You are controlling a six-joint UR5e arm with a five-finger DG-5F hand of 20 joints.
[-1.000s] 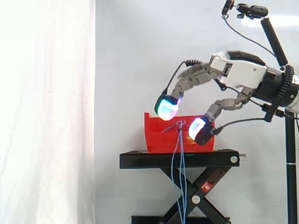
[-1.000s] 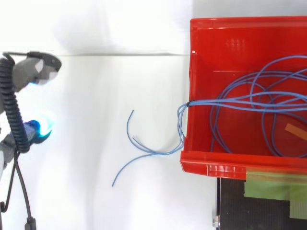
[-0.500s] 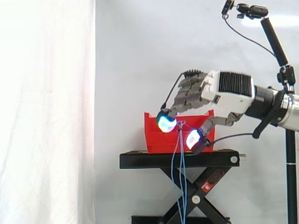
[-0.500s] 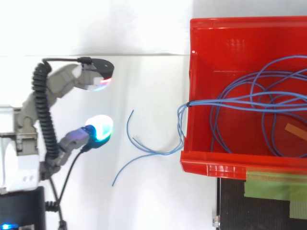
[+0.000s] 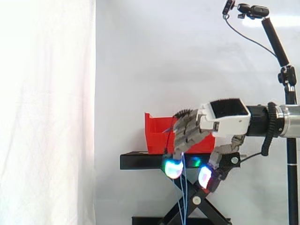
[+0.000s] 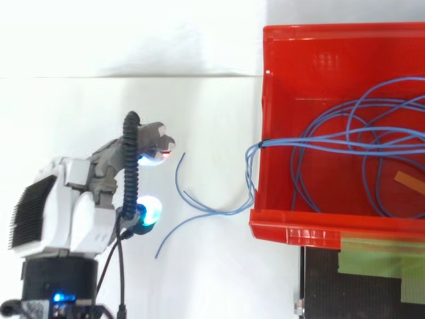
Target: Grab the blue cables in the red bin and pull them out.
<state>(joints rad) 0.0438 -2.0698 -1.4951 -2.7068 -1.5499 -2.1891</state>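
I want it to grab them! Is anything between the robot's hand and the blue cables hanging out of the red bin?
No, nothing visible is in the way. From above, the hand is right beside the blue cables hanging over the wall of the red bin, with only bare space between.

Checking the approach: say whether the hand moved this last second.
Yes, downward: the hand was at the rim of the red bin and now reaches below the top of the black stand.
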